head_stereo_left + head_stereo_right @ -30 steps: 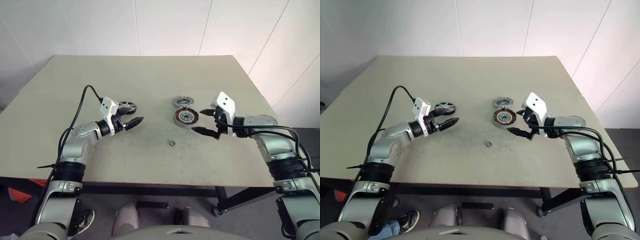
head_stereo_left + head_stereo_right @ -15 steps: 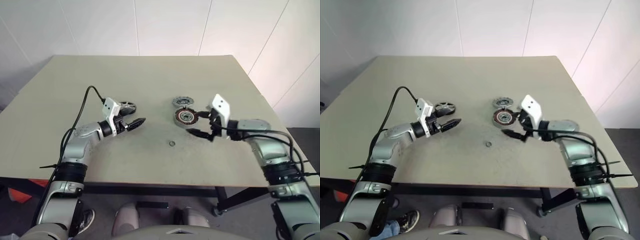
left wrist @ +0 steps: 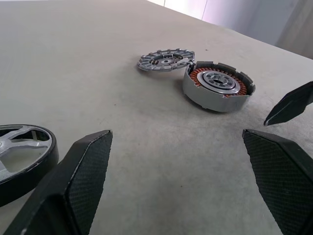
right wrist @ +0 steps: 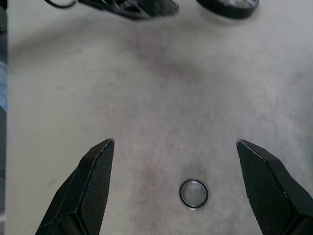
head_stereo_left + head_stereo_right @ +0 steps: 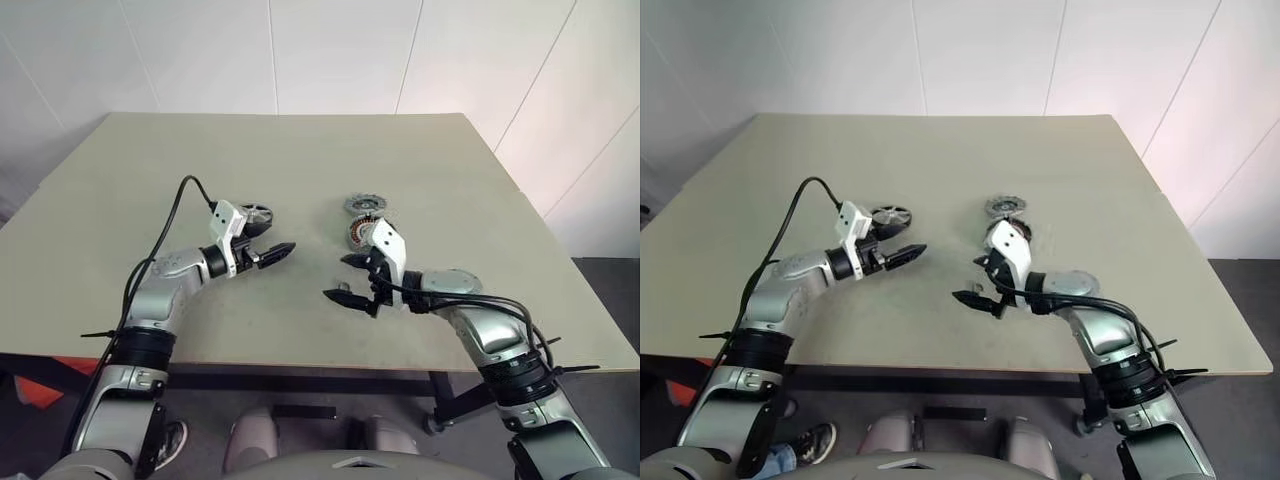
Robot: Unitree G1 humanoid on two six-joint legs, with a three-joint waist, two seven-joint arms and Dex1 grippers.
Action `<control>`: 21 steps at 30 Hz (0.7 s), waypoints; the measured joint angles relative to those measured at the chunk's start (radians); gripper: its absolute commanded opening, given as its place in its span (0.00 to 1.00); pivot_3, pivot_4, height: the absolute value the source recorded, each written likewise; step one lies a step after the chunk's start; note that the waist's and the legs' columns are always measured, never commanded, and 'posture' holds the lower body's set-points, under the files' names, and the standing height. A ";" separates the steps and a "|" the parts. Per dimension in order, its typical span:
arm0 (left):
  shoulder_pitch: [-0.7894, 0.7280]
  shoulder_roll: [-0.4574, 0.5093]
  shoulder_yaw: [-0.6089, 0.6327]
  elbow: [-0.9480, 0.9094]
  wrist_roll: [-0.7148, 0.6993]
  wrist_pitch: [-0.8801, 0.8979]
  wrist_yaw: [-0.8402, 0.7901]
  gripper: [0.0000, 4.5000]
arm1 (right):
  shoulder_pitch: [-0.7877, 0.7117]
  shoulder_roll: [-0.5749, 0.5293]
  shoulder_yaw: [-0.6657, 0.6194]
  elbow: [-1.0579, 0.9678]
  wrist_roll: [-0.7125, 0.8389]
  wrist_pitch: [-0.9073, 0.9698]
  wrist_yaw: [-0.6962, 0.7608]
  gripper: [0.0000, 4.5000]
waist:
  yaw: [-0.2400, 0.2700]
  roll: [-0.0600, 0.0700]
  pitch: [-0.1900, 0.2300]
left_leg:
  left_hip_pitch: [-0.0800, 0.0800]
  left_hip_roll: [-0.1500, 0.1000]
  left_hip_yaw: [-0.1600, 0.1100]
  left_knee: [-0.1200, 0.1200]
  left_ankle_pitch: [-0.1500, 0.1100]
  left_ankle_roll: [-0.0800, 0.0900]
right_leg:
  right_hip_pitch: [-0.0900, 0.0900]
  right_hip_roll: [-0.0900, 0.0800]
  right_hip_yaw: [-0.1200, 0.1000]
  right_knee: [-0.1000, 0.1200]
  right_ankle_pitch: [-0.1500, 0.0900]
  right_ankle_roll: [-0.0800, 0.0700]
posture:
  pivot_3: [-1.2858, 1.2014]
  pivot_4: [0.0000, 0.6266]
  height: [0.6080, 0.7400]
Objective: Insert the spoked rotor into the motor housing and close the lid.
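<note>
Left arm extended forward and inward, left gripper (image 5: 275,251) with jaws spread wide and empty; right arm bent inward across the front, right gripper (image 5: 352,281) angled downward, jaws likewise spread and empty.

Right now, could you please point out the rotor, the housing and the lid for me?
rotor (image 3: 22,154), left wrist view, on its dark rim.
housing (image 3: 217,82), left wrist view, on its silvery centre.
lid (image 3: 165,60), left wrist view, on its notched grey face.
</note>
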 measured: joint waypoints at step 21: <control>0.010 0.003 0.000 -0.027 0.000 0.007 0.022 1.00 | -0.012 -0.059 0.028 0.138 -0.094 -0.159 0.017 0.48 | -0.001 0.000 0.000 | 0.006 0.000 0.000 -0.001 0.000 0.000 | 0.006 0.000 0.000 0.000 -0.001 0.001 | 0.52 0.00 1.00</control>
